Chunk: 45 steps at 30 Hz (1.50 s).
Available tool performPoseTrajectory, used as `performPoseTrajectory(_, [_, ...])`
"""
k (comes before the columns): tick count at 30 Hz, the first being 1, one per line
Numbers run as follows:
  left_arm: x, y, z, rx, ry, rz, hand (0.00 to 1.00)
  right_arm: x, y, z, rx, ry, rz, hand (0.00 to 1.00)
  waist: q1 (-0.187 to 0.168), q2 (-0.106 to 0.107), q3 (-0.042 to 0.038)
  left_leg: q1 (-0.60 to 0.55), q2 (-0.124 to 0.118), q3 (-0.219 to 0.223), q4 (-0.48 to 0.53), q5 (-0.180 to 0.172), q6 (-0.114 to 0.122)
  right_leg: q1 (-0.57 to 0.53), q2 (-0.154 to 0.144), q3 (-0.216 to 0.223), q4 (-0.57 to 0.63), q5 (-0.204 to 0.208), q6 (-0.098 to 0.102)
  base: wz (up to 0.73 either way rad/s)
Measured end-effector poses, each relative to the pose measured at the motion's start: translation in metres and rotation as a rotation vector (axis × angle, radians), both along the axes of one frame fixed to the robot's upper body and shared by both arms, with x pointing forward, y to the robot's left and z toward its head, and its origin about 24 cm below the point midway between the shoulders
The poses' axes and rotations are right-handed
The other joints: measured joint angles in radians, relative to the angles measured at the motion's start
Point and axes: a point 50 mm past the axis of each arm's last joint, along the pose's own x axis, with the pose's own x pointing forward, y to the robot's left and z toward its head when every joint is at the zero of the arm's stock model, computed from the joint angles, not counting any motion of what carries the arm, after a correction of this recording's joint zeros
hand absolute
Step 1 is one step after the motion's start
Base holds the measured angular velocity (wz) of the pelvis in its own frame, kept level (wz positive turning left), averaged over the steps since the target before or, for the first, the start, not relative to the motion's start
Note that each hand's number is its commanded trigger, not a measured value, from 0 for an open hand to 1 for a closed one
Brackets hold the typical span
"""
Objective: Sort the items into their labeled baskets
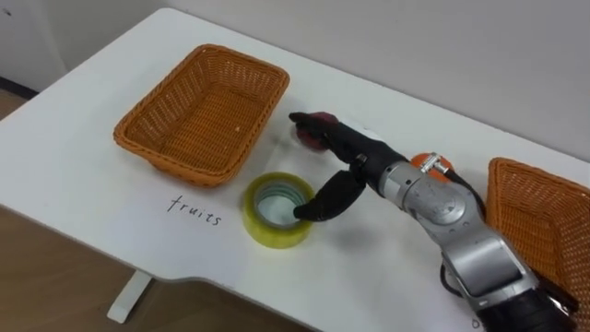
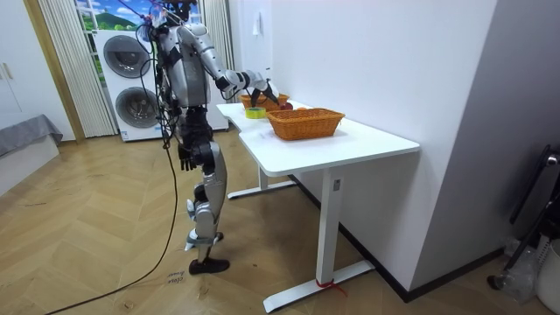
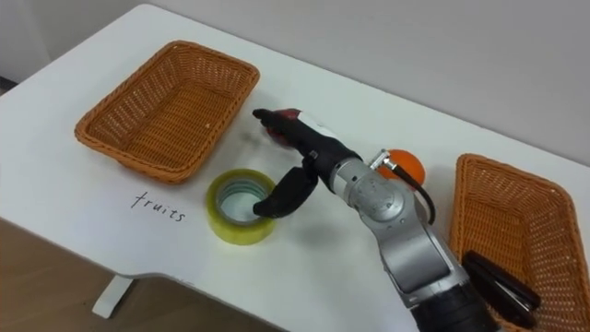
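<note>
My right hand [image 1: 343,146] reaches across the white table [image 1: 83,157], its straight fingers lying over a dark red fruit [image 1: 306,136] just right of the empty wicker basket [image 1: 203,111] marked "fruits". The thumb points down toward a yellow tape roll [image 1: 277,210] and stays apart from it. The hand is open. An orange [image 1: 426,162] sits behind my forearm. A second wicker basket [image 3: 516,221] at the right holds a dark flat item [image 3: 498,281]. My left hand [image 2: 186,157] hangs by my side in the room view.
The table's front edge [image 1: 184,277] runs close below the tape roll. A white wall [image 1: 442,46] stands behind the table. In the room view I stand at the table's long front side, with two stacked washing machines [image 2: 131,79] behind me.
</note>
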Motion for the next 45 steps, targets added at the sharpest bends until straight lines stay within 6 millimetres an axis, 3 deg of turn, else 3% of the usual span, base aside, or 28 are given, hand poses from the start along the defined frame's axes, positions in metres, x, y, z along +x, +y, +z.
performPoseTrajectory(12, [0.0,0.0,0.0,0.0,0.0,0.0,0.0,0.002,0.0,0.001,-0.003,-0.001,-0.002,0.0,-0.001,0.004,0.0025,0.0,0.0,-0.001,-0.002,0.0,0.0,-0.001,0.0,-0.001,0.0,0.0,0.0,0.0])
performPoseTrajectory(23, [0.002,0.001,0.0,0.002,-0.004,-0.001,0.0,0.009,0.003,0.012,-0.033,-0.05,0.011,0.0,0.004,-0.003,-0.0021,-0.009,0.0,-0.003,-0.002,0.0,0.0,-0.008,0.001,-0.004,0.0,0.0,0.0,0.0])
performPoseTrajectory(34, [0.003,0.001,0.0,0.0,0.01,0.006,0.0,0.005,0.013,0.004,-0.143,-0.049,0.056,0.0,0.051,-0.013,-0.0089,-0.016,0.0,-0.004,0.0,0.002,0.001,-0.014,-0.002,-0.025,0.0,0.0,0.0,0.02])
performPoseTrajectory(45, [0.006,0.001,0.0,0.002,0.019,0.009,0.0,0.007,0.013,0.0,-0.161,-0.024,0.047,0.0,0.054,-0.019,0.0002,-0.022,-0.001,-0.003,0.0,0.002,0.001,-0.015,-0.002,-0.025,0.0,0.0,0.0,0.0])
